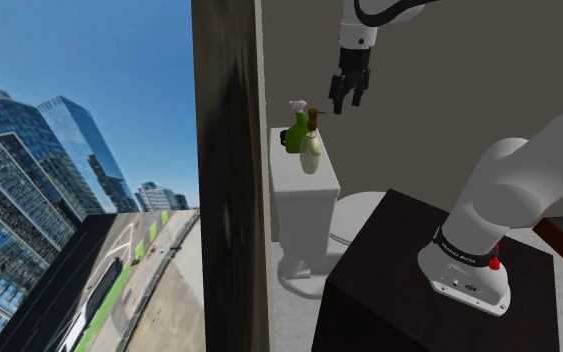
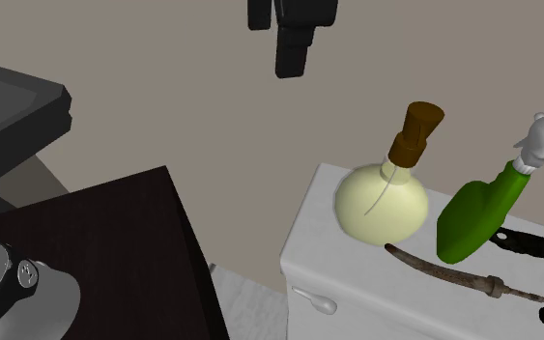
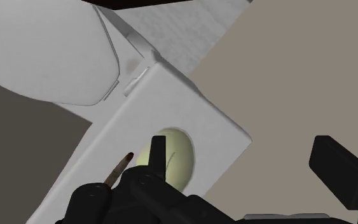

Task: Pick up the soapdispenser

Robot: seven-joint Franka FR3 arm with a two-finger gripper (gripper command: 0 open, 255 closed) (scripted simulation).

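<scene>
Pale-yellow dispenser with a brown pump stands untouched on the white toilet tank, just right of centre in the shoulder view, close beside a green spray bottle. Nothing is grasped yet. By my judgement the tool is only placed for an approach, so descent, closing and lifting are all left to do. Tool hangs in the air above and slightly right of the pump, clear of it, pointing down, spread wide and empty. Arm rises from the stand at lower right and arches past the top edge.
</scene>
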